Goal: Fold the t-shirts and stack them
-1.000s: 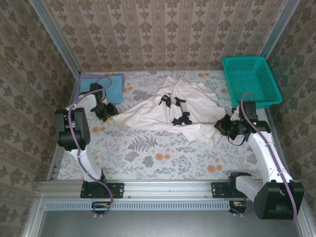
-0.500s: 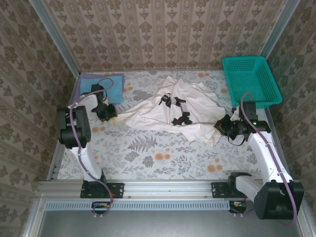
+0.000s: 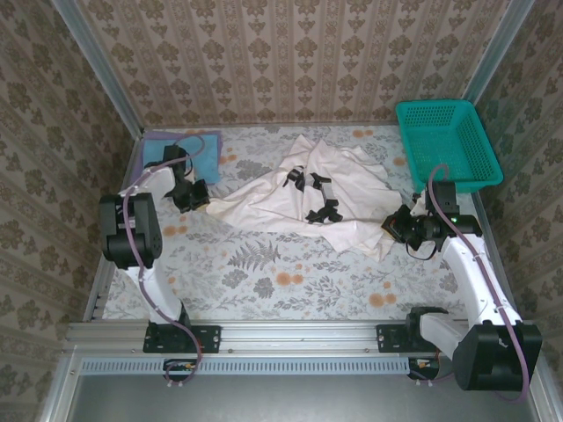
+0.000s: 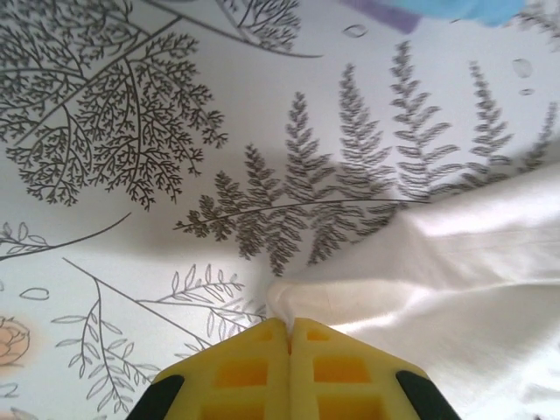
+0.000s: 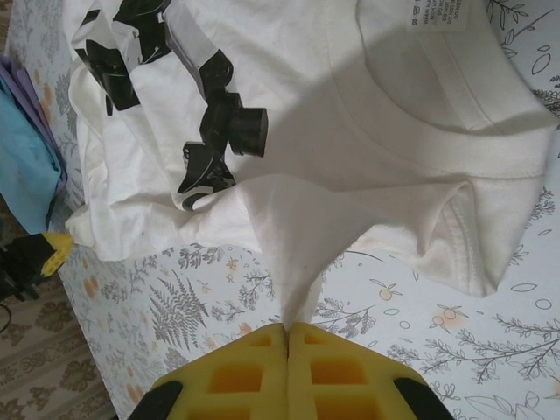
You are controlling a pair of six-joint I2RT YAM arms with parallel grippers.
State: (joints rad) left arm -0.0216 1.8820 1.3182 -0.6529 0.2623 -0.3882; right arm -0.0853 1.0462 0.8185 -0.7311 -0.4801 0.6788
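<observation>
Claws clamped, the left gripper (image 4: pixel 290 325) and right gripper (image 5: pixel 288 331) are pinching opposite edges of the off-white t-shirt (image 3: pixel 264 198), which is lying crumpled across the table (image 3: pixel 264 272); the light blue t-shirt (image 3: pixel 204 151) is lying flat at the far-left corner.

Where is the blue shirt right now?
In the top view, the blue shirt lies at the far left corner of the table, just behind the left hand and left of the white shirt.

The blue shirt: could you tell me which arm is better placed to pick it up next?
Left, probably: the blue shirt lies right by the left fingers, though they pinch the white shirt; the right fingers hold its far side.
</observation>
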